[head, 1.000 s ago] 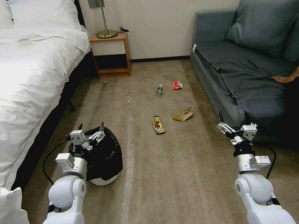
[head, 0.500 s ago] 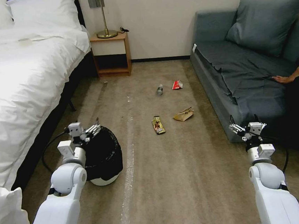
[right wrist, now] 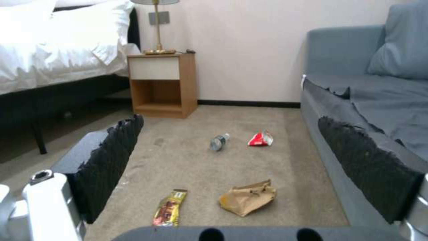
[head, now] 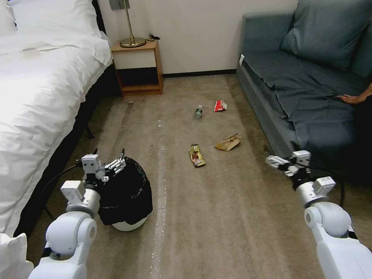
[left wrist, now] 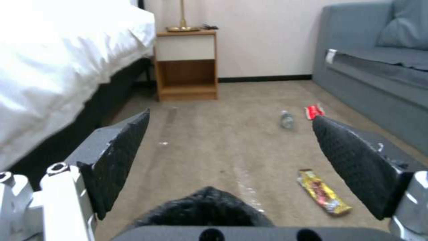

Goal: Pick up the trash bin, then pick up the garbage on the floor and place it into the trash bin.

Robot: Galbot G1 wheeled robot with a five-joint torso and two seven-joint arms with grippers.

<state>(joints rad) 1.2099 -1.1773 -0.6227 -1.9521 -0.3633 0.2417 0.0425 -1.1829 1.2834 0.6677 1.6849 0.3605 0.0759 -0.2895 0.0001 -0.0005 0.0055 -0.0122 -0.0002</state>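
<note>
1. The trash bin point(head: 126, 197) stands on the carpet point(head: 211, 224) near the bed point(head: 27, 110), a small white tub with a crinkly black liner bag over its rim and upper sides.
2. The left gripper point(head: 108, 160) hovers at the bin's left rim, its fingers spread wide and closed on nothing. In the left wrist view the two black pads point(left wrist: 120, 157) stand well apart, with a dark hump of liner point(left wrist: 203, 209) low between them.
3. The right gripper point(head: 283, 160) hangs above the floor just beside the front of the grey sofa point(head: 303, 86), well apart from the bin. Its jaws are also spread (the right wrist view shows a broad gap between the pads point(right wrist: 111, 160)).
4. The garbage lies on the carpet between bed and sofa:
   - a gold-brown snack wrapper point(head: 196, 155), just beside
   - a crumpled brown paper bag point(head: 228, 143);
   - farther off, a small clear bottle point(head: 198, 112) on its side, near
   - a red-and-white packet point(head: 220, 105).
5. A wooden nightstand point(head: 138, 67) with a brass lamp point(head: 129, 18) stands against the far wall.
</note>
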